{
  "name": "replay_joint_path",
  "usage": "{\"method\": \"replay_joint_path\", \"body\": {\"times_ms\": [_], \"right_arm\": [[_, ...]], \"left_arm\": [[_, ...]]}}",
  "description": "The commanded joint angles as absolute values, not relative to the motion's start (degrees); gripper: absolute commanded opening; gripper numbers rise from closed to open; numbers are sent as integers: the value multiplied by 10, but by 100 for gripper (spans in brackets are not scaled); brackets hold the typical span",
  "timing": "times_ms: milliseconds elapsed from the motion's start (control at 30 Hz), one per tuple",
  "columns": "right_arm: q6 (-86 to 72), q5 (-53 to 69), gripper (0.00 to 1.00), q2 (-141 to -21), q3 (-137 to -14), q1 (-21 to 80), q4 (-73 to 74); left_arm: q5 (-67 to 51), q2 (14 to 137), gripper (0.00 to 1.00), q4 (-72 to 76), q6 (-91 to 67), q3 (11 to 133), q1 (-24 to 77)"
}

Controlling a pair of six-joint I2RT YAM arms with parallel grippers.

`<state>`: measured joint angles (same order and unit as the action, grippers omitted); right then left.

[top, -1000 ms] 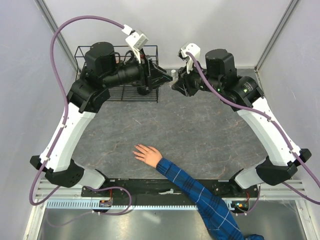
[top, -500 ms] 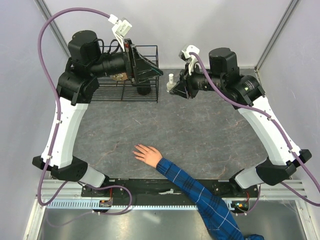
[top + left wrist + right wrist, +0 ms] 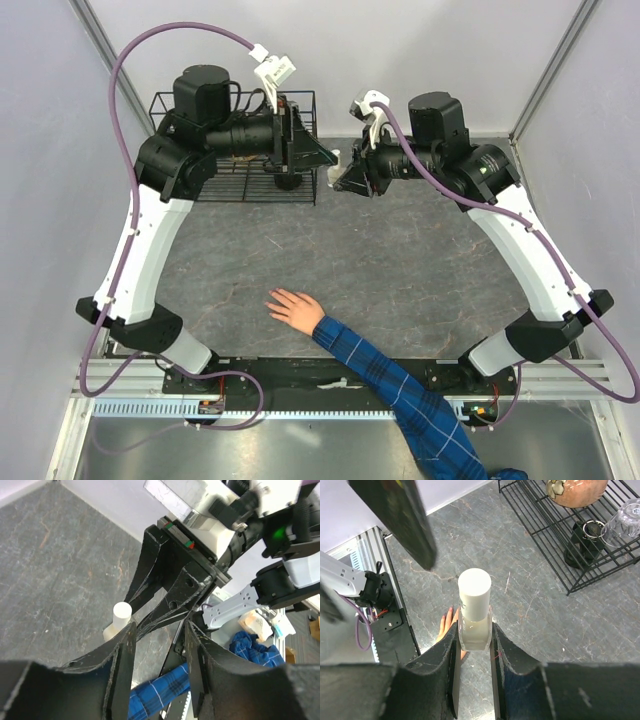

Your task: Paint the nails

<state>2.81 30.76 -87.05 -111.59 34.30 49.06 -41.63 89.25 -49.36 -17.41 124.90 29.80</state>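
Note:
A bare hand (image 3: 293, 308) lies flat on the grey table near the front, its arm in a blue plaid sleeve (image 3: 400, 392). Its nails (image 3: 450, 609) show as small pinkish tips in the right wrist view, far below the jaws. My right gripper (image 3: 474, 630) is shut on a small clear bottle (image 3: 474, 622) with a white cap, held upright high at the back (image 3: 331, 170). My left gripper (image 3: 160, 627) faces it tip to tip, open, nothing between its fingers. The white cap (image 3: 122, 613) sits just past the outer side of its left finger.
A black wire rack (image 3: 240, 190) stands at the back left, under the left arm. It holds a brown round object (image 3: 575, 490), a clear cup (image 3: 627, 517) and a black item (image 3: 577, 550). Grey walls close in both sides.
The left arm swung away to the upper left, then came back with its gripper at the bottle. The right gripper carried the bottle slightly left. The hand has not moved.

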Motion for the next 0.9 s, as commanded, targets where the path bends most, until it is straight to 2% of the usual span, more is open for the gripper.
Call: {"method": "replay_joint_path", "body": {"times_ms": [0,367,867], "right_arm": [[30,329,0,-868,-1143,341,483],[64,319,0,-853,-1126,343,501],[102,309,0,-862,-1133,384,529]], "left_arm": [[-390,911,48,-544,-127,1289,308],[-362,940,48,-619,-132,1340,308],[-390,974,50,-696,-120,1368,308]]}}
